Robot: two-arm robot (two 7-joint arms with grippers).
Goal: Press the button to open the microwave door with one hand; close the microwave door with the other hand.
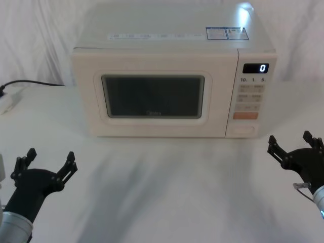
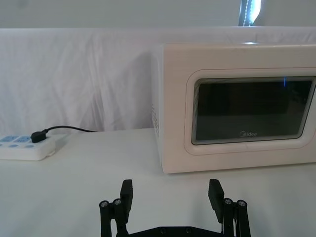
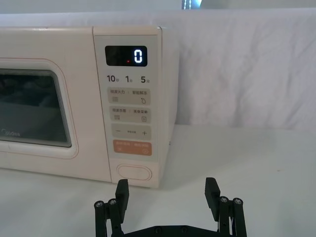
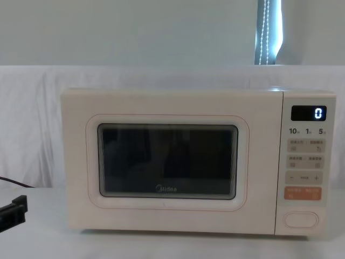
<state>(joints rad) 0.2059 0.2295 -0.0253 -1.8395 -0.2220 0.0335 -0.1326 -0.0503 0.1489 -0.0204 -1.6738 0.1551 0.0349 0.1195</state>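
Microwave door point(image 1: 154, 93) sitting flush shut. Left gripper point(image 1: 46, 166) hovering low off its front-left, fingers spread wide. Right gripper point(image 1: 296, 147) hovering front-right, near the button point(image 1: 241, 129) without touching, fingers also wide, gripping nothing.

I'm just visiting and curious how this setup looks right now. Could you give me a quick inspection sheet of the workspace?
Surface: white-covered table.
Job's things: microwave door shut; button at the panel's bottom, untouched; display reads 0.
Clutter: nothing seen.
Grippers: left gripper open, low on the table's left; right gripper open, at the right, short of the button.
Cables: black cord plugged into a power strip left of the microwave.
Surroundings: white drape behind.
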